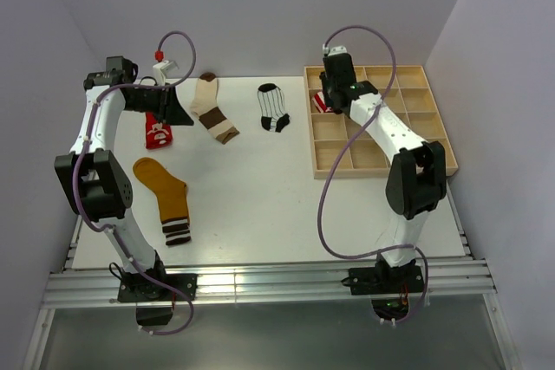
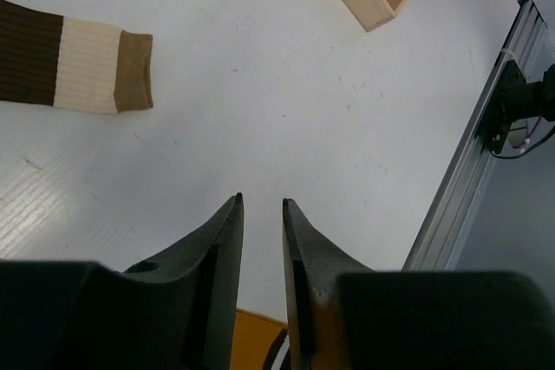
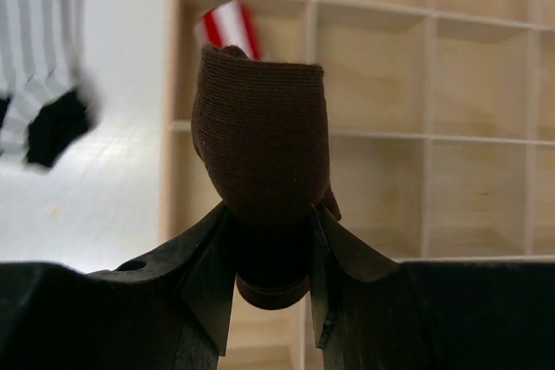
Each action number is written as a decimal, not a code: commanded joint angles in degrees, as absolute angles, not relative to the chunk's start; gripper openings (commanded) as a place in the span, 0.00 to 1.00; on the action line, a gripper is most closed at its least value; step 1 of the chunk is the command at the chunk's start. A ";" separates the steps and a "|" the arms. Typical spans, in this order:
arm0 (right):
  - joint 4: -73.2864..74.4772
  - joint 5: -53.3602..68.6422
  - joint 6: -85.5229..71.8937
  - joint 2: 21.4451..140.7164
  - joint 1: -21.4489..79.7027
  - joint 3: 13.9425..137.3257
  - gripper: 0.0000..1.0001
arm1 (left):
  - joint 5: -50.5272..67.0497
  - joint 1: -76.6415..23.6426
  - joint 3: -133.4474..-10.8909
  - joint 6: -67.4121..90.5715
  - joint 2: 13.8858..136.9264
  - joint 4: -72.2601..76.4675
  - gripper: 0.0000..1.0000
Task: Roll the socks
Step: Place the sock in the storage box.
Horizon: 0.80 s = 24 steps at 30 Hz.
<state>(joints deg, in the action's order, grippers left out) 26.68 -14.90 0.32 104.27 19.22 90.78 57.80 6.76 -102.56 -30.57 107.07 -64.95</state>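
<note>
The right arm reaches over the far-left part of a shallow light-wood tray divided into square compartments. Its jaws are closed on a dark brown ribbed sock, bunched into a rounded roll that stands up between them, above the tray's left column. From the wrist view I cannot tell exactly which compartment lies under it. Just beyond the roll, a red-and-white striped sock lies inside a compartment of that same column.

The left arm stretches towards the far-left of the white tabletop. Its jaws stand narrowly apart with nothing between them, held above bare surface. In the top view they hang just right of a red sock with a white pattern, which lies flat and is partly hidden.

Four socks lie loose and unrolled on the tabletop. A cream-and-brown banded sock sits just right of the red one, angled with its brown end nearer the arms. A white sock with thin black stripes and a black toe lies between that one and the tray, apart from both. A mustard sock with a brown-and-white striped cuff lies near the left arm's base, its toe end close to the red sock.
</note>
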 commanded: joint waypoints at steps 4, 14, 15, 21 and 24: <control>28.48 -31.81 2.72 113.63 15.83 103.25 0.00 | 59.59 6.85 -104.77 -28.39 103.80 -63.46 0.29; 28.56 -37.09 9.40 125.94 10.11 113.37 0.00 | 59.41 6.86 -103.36 -26.28 104.68 -60.29 0.29; 28.13 -36.83 10.01 127.08 10.02 113.47 0.00 | 59.50 6.86 -103.53 -26.71 105.37 -60.64 0.29; 27.33 -36.74 12.22 131.39 9.93 114.69 0.00 | 59.50 6.86 -104.76 -27.68 107.49 -61.70 0.29; 27.33 -35.69 12.74 132.27 9.84 114.96 0.00 | 59.33 6.86 -105.29 -28.12 108.01 -62.40 0.29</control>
